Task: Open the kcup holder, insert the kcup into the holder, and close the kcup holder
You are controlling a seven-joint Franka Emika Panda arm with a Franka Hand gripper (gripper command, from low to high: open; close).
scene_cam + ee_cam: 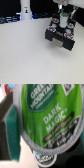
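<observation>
- My hand (63, 14) hangs over the black holder (61, 36) at the exterior view's right; its fingers look clamped on the green pod (46, 118), which fills the wrist view, tilted, label up
- The pod is in my grip above the holder, not yet in a socket as far as I can judge; the pictures are too blurred to be sure of the hold
- Risk: with the pod tilted like this, lowering it could catch a socket rim and leave it cocked, and the drawer would then jam on closing
- Risk: another pod (44, 157) sits just beneath, so I might press onto a filled socket
- A white bottle-like post (25, 10) stands well apart behind the far edge of the pale tabletop (25, 55), out of my way
</observation>
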